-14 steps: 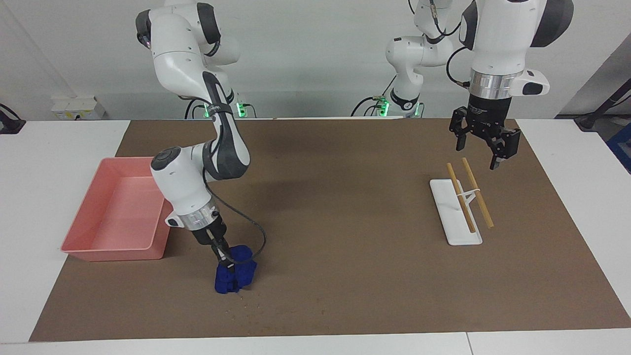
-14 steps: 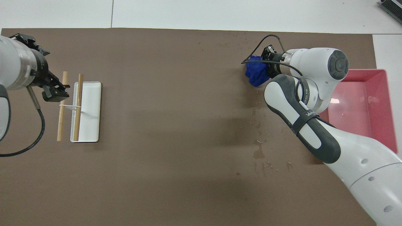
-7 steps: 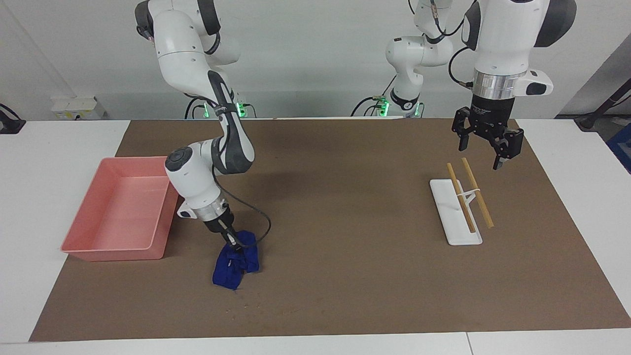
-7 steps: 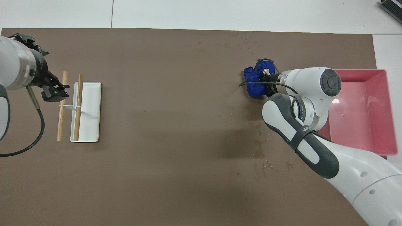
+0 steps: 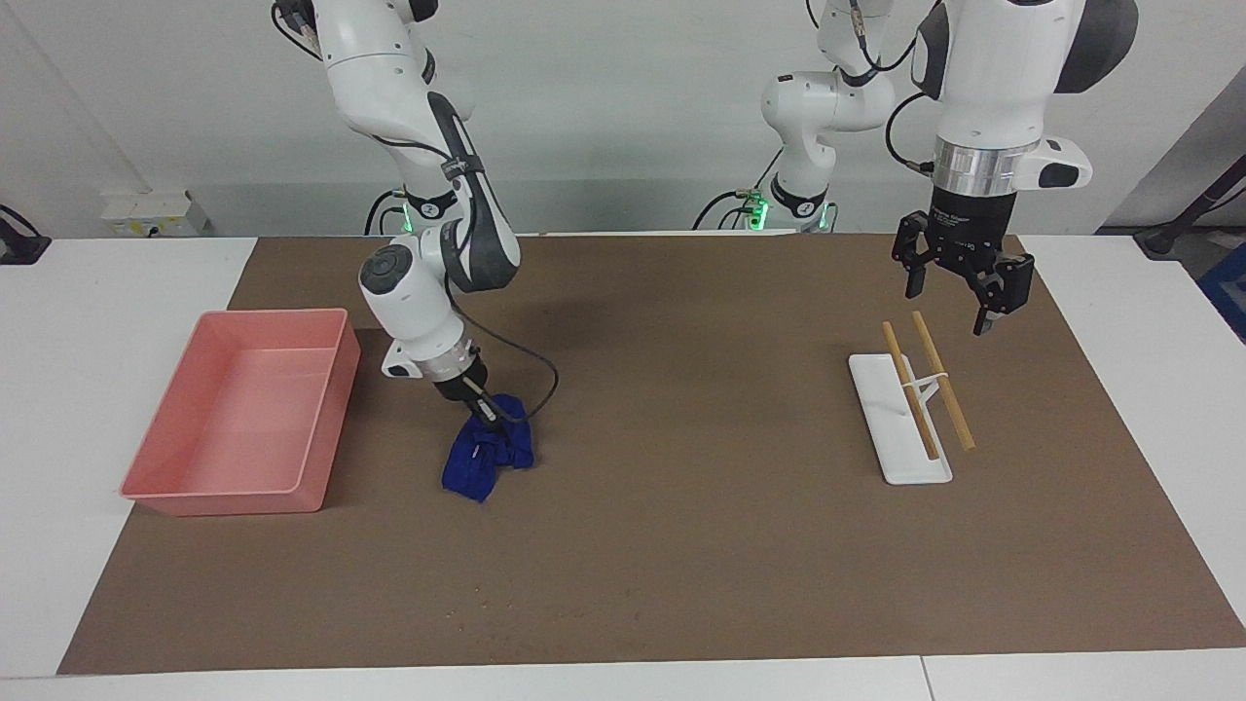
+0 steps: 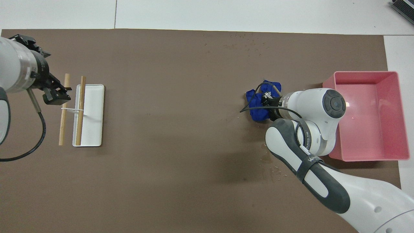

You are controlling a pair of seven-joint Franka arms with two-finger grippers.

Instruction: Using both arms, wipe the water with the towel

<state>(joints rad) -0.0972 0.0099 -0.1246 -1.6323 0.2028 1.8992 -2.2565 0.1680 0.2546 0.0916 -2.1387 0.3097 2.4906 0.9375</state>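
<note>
Deep-blue towel (image 5: 487, 458), pink tray (image 5: 321, 428), white rack (image 5: 900, 467) with tan wooden rods (image 5: 942, 382), brown mat (image 5: 681, 438).

One camera sits high across the table, facing the two arms, which stand along the top of its view against the wall; it takes in the whole brown mat (image 5: 681, 545). The other hangs above the arms' own end, looking forward and steeply down, closer in, so the mat (image 6: 181, 181) fills it. Both share the mat, tray (image 5: 165, 487) (image 6: 401, 113) and rack (image 5: 900, 458) (image 6: 95, 116), turned half round.
</note>
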